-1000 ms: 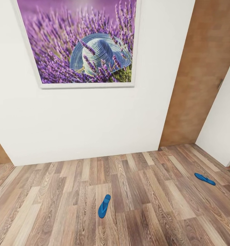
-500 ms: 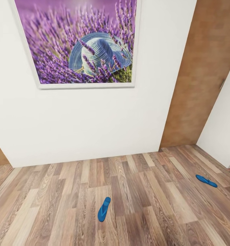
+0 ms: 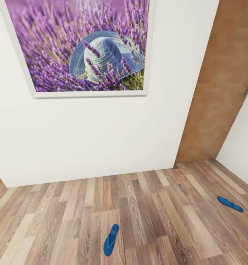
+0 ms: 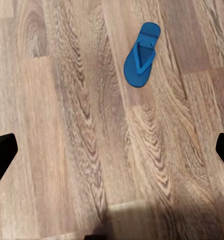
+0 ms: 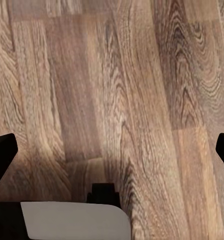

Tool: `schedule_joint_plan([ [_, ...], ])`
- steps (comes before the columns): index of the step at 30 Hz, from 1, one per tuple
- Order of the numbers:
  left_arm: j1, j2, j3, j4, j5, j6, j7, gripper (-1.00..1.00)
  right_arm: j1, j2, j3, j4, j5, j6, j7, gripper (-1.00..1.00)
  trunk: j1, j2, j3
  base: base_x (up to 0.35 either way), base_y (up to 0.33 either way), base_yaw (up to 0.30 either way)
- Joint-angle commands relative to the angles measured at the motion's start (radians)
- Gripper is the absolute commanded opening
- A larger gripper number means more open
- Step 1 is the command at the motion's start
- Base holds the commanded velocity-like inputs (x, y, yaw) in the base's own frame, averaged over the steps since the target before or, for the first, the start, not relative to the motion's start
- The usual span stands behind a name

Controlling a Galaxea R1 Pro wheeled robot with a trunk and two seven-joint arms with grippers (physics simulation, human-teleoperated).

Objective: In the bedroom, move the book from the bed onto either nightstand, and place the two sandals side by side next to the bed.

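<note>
Two bright blue sandals lie apart on the wood-plank floor. One sandal is near the bottom middle of the head view, and it also appears in the left wrist view as a sandal lying straps up, ahead of my left gripper. The other sandal lies far to the right, near a white wall corner. My left gripper is open, its dark fingertips far apart over bare floor. My right gripper is open too, above bare planks. The book, bed and nightstands are out of view.
A white wall with a large framed lavender-and-hat picture stands straight ahead. A brown wooden door is at the right, beside a second white wall. A pale part of the robot's body shows in the right wrist view.
The whole head view has shifted: wall and picture loom larger and the sandals sit lower in the picture, so the camera has moved. The sandals themselves lie as before.
</note>
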Motion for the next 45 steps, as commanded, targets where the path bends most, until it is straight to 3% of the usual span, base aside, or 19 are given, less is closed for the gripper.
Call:
schedule_joint_plan([
  [1, -0.001, 0.000, -0.005, -0.004, -0.001, -0.001, 0.000, 1.00, 0.000, 0.000, 0.000, 0.000, 0.000, -0.001, 0.001, 1.00, 0.000, 0.000, -0.001, 0.215, 0.000, 0.000],
  [2, -0.001, -0.001, -0.010, -0.009, -0.002, 0.001, 0.000, 1.00, 0.000, 0.000, 0.000, 0.000, 0.000, -0.001, 0.001, 1.00, 0.000, 0.000, -0.001, 0.203, 0.000, 0.000],
  [6, -0.011, -0.026, -0.076, -0.118, -0.013, 0.136, 0.002, 1.00, 0.000, -0.001, 0.000, 0.001, 0.001, -0.001, 0.001, 1.00, 0.000, 0.000, -0.001, 0.153, 0.000, 0.000],
  [9, -0.043, -0.034, -0.139, -0.221, -0.025, 0.288, 0.001, 1.00, 0.000, -0.001, 0.000, 0.001, 0.000, -0.001, 0.001, 1.00, 0.000, 0.000, -0.001, 0.201, 0.000, 0.000],
  [13, -0.074, -0.044, -0.188, -0.274, -0.029, 0.392, 0.001, 1.00, 0.000, -0.001, -0.001, 0.000, 0.000, -0.001, 0.001, 1.00, 0.000, 0.000, -0.001, 0.214, 0.000, 0.000],
  [16, -0.125, -0.068, -0.227, -0.300, -0.031, 0.477, 0.001, 1.00, 0.000, -0.001, -0.001, 0.000, -0.001, -0.001, 0.001, 1.00, 0.000, 0.000, -0.001, 0.223, 0.000, 0.000],
  [23, -0.232, -0.088, -0.245, -0.310, -0.025, 0.590, -0.006, 1.00, 0.000, -0.002, -0.001, 0.001, -0.001, -0.001, 0.001, 1.00, 0.000, 0.000, -0.001, 0.226, 0.000, 0.000],
  [31, -0.319, -0.107, -0.249, -0.312, -0.021, 0.721, -0.087, 1.00, 0.000, -0.002, -0.001, 0.001, -0.001, -0.001, 0.001, 1.00, 0.000, 0.000, -0.001, 0.208, 0.000, 0.000],
  [35, -0.332, -0.111, -0.252, -0.310, -0.020, 0.770, -0.105, 1.00, 0.000, -0.002, -0.002, 0.001, -0.002, -0.001, 0.001, 1.00, 0.000, 0.000, -0.001, 0.122, 0.000, 0.000],
  [45, -0.334, -0.112, -0.255, -0.303, -0.020, 0.785, -0.112, 1.00, 0.000, -0.002, -0.001, 0.001, 0.001, -0.001, 0.001, 1.00, 0.000, 0.000, -0.001, 0.024, 0.000, 0.000],
])
